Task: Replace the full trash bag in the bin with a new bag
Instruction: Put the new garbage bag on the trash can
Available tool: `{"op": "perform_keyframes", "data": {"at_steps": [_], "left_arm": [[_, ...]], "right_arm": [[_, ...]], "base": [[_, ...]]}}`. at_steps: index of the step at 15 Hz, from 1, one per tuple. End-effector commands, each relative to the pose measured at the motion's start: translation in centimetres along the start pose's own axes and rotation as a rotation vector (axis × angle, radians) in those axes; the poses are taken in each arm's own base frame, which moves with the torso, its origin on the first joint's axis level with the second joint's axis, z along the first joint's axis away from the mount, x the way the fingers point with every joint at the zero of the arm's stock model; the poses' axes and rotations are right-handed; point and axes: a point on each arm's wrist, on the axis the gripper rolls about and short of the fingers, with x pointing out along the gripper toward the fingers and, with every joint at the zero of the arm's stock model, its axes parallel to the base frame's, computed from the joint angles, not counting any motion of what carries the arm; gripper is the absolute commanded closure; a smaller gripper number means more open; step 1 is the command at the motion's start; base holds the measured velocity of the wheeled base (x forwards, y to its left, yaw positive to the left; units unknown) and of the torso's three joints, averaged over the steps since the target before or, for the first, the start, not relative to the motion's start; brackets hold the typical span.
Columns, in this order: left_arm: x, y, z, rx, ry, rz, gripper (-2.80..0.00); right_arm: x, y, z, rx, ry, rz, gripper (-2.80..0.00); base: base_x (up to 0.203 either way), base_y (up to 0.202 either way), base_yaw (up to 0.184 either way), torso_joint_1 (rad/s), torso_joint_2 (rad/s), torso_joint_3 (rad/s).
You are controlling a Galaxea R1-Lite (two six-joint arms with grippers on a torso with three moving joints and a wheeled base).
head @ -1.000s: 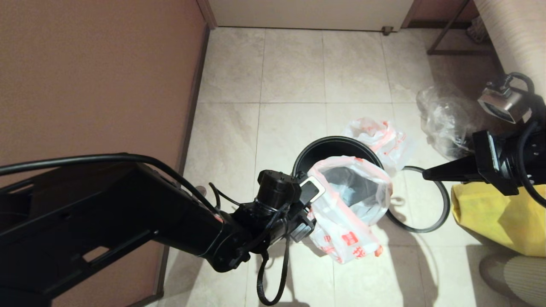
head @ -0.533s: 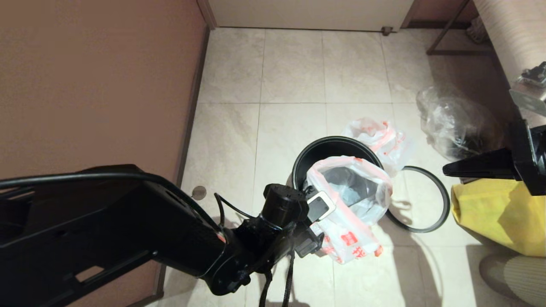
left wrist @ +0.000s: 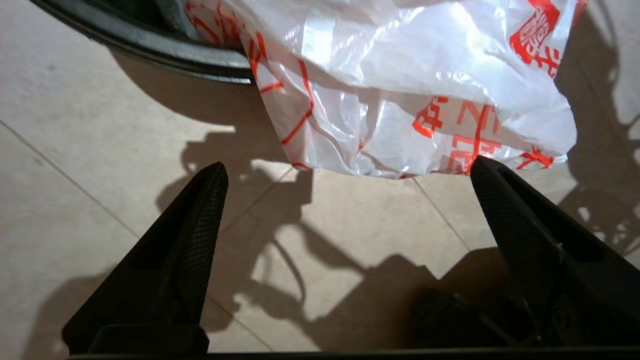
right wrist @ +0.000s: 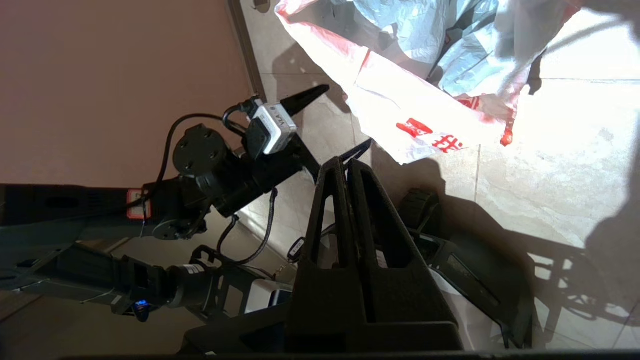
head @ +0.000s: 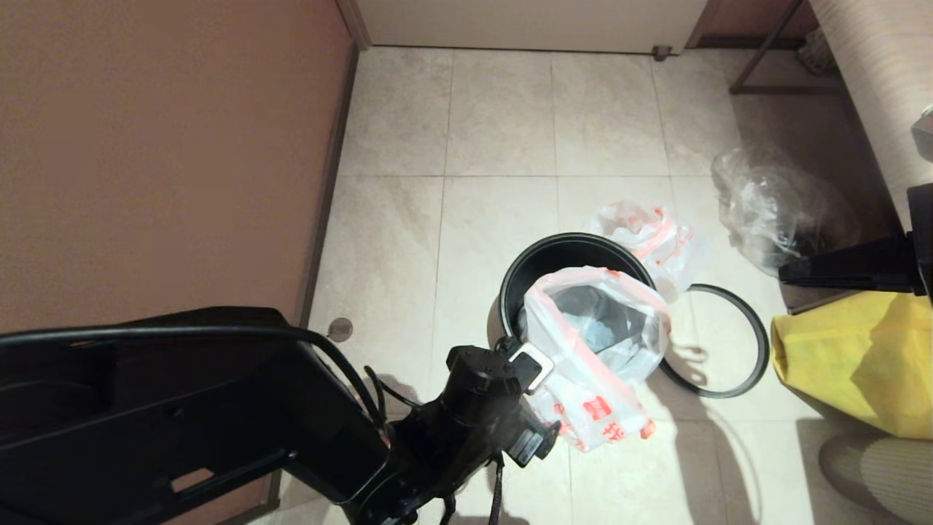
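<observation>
The black bin (head: 554, 251) stands on the tiled floor with its loose black ring (head: 758, 343) lying to its right. The full trash bag (head: 605, 394), white with an orange-red rim and red print, spills over the bin's near rim down to the floor, and pale grey contents show in its open mouth. The new bag (head: 641, 233) lies crumpled behind the bin. My left gripper (left wrist: 347, 165) is open and empty, low over the floor just short of the full trash bag (left wrist: 425, 75). My right gripper (head: 783, 275) is shut and empty, far right of the bin.
A clear bag with dark contents (head: 765, 204) and a yellow bag (head: 853, 364) lie at the right. A brown wall (head: 168, 146) runs along the left. Metal furniture legs (head: 765, 65) stand at the back right. A floor drain (head: 339, 329) sits left of the bin.
My left gripper has drawn back toward me from the full bag's rim. My right gripper has pulled away to the right. The bag and bin have barely moved.
</observation>
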Motion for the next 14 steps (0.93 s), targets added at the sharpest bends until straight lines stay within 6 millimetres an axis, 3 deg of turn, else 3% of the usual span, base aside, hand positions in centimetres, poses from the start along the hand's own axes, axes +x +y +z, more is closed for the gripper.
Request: {"op": "perform_keyframes", "data": {"at_steps": [1, 9, 10, 14], "left_arm": [[-0.1, 0.2, -0.4, -0.036, 0.01, -0.003, -2.8], [3.6, 2.8, -1.2, -0.137, -0.008, -0.091, -2.8], [3.7, 2.7, -1.2, -0.141, -0.011, -0.104, 0.0], [4.0, 2.5, -0.8, -0.157, -0.048, -0.17, 0.0]], "right_arm": [[0.0, 0.0, -0.1, 0.002, 0.004, 0.001, 0.0], [0.2, -0.1, 0.0, 0.008, 0.002, -0.01, 0.0], [0.3, -0.1, 0.0, 0.009, 0.003, -0.012, 0.0], [0.3, -0.1, 0.0, 0.007, 0.003, -0.012, 0.0]], "base": [[0.0, 0.0, 0.0, 0.0, 0.0, 0.0], [0.0, 0.0, 0.0, 0.0, 0.0, 0.0], [0.0, 0.0, 0.0, 0.0, 0.0, 0.0], [0.0, 0.0, 0.0, 0.0, 0.0, 0.0]]}}
